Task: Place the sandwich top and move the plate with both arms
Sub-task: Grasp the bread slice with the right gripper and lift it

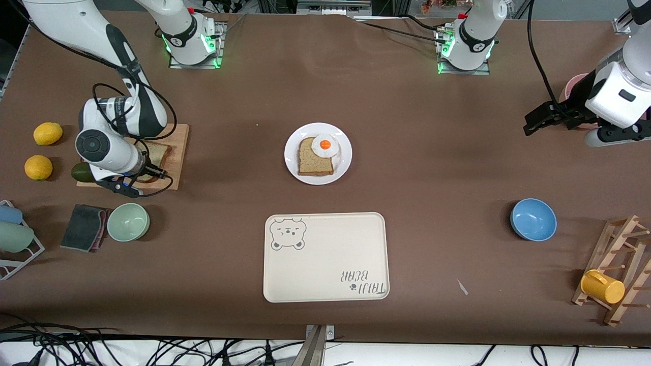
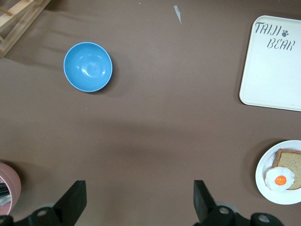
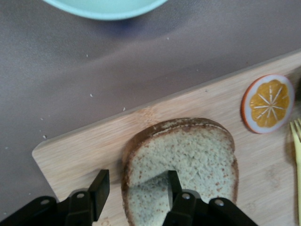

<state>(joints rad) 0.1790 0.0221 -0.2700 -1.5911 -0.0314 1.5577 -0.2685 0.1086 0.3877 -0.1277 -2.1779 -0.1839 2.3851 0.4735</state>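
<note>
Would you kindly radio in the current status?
Right gripper straddling sandwich top on cutting board, fingers apart. Left gripper open, waiting. Plate unobstructed.

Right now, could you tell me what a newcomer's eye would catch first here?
Probably the white plate mid-table, carrying dark bread and a fried egg. Next, the right end effector down on the cutting board, its fingers straddling an edge of the sandwich top.
</note>
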